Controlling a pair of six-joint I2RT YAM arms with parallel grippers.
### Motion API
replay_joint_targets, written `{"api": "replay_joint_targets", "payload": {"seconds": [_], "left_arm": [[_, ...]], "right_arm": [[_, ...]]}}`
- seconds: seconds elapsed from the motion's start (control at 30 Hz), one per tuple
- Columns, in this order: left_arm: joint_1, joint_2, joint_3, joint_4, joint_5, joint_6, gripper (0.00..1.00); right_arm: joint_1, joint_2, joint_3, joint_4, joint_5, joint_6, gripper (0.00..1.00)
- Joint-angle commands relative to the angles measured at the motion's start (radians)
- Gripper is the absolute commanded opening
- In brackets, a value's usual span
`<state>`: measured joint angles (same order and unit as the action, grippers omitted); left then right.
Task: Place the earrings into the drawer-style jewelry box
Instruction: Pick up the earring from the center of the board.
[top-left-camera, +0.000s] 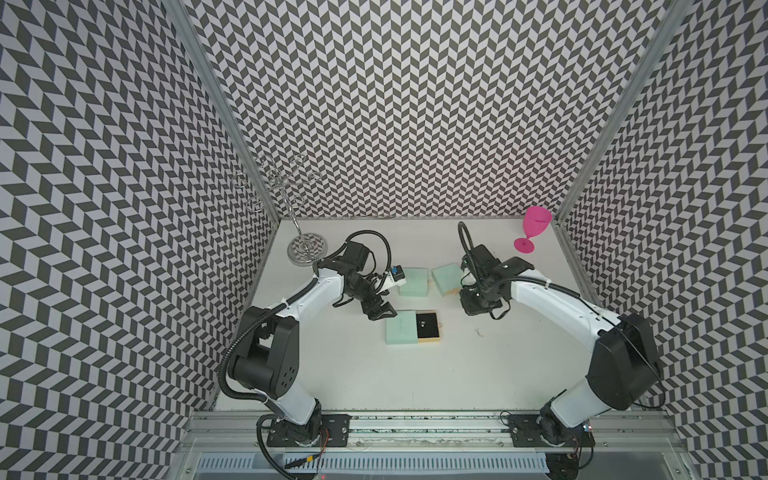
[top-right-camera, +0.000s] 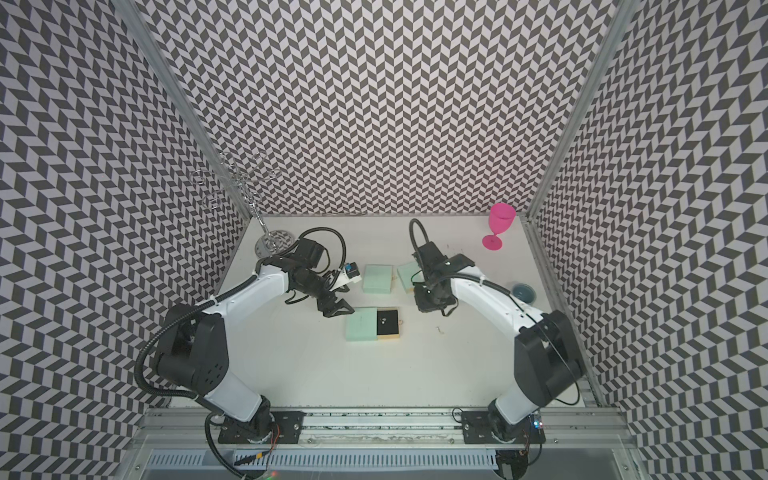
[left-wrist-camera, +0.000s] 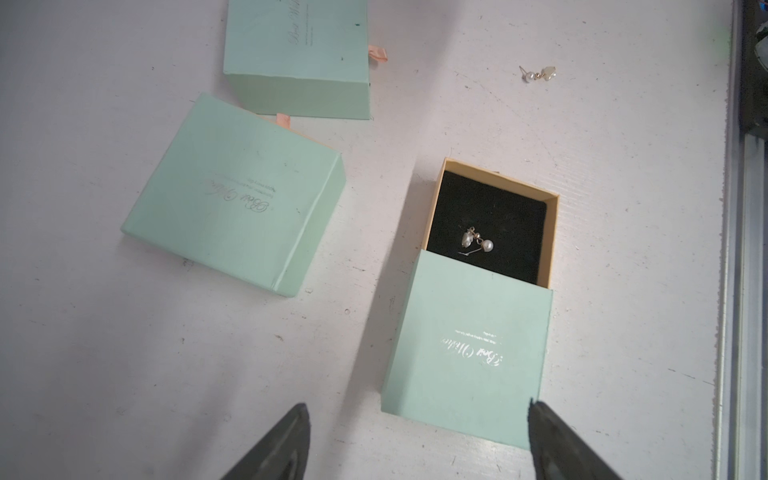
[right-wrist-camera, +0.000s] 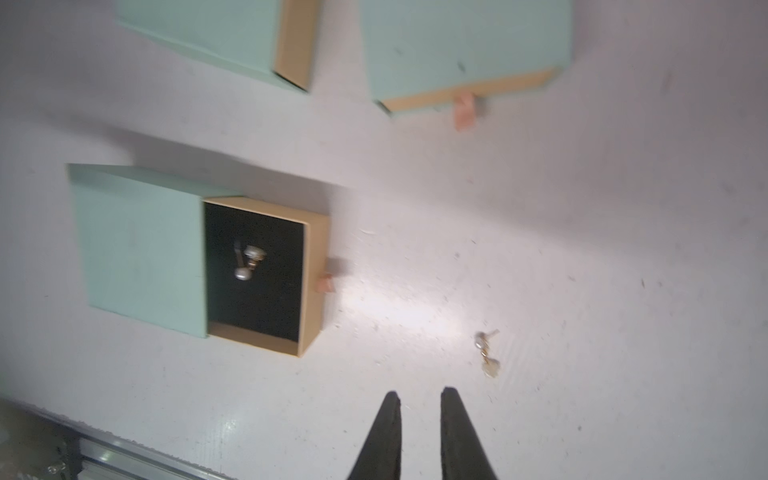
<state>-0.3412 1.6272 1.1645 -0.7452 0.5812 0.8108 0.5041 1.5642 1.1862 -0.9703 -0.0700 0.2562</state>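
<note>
The drawer-style jewelry box (top-left-camera: 401, 328) (top-right-camera: 360, 328) is mint green and lies mid-table with its tan drawer (left-wrist-camera: 552, 232) (right-wrist-camera: 313, 286) pulled out. One of the earrings (left-wrist-camera: 476, 241) (right-wrist-camera: 247, 262) (top-left-camera: 422, 324), pearly and small, rests on the drawer's black lining. Another earring (top-left-camera: 478, 331) (top-right-camera: 439, 330) (left-wrist-camera: 540, 75) (right-wrist-camera: 487, 353) lies loose on the table to the drawer's right. My left gripper (left-wrist-camera: 417, 407) (top-left-camera: 380, 312) hovers open at the box's closed end. My right gripper (right-wrist-camera: 420, 395) hangs above the table near the loose earring, jaws a narrow gap apart and empty.
Two closed mint boxes (top-left-camera: 413, 281) (top-left-camera: 446, 279) lie behind the open one. A pink goblet (top-left-camera: 534, 232) stands at the back right, a wire jewelry stand (top-left-camera: 305, 249) at the back left. A small blue-grey dish (top-right-camera: 523, 292) sits by the right arm.
</note>
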Motion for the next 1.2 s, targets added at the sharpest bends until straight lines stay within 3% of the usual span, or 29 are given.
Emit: {"api": "replay_joint_targets", "payload": {"seconds": [0.0, 0.43, 1.17], "left_arm": [[0.007, 0.005, 0.037, -0.008, 0.011, 0.011, 0.83], [0.007, -0.007, 0.022, -0.011, 0.005, 0.013, 0.83], [0.013, -0.01, 0.023, -0.011, 0.003, 0.015, 0.83]], "right_arm": [[-0.001, -0.01, -0.099, -0.011, 0.002, 0.015, 0.2], [-0.011, 0.076, -0.18, 0.057, 0.005, 0.042, 0.22], [-0.035, 0.186, -0.102, 0.039, 0.063, -0.01, 0.22]]}}
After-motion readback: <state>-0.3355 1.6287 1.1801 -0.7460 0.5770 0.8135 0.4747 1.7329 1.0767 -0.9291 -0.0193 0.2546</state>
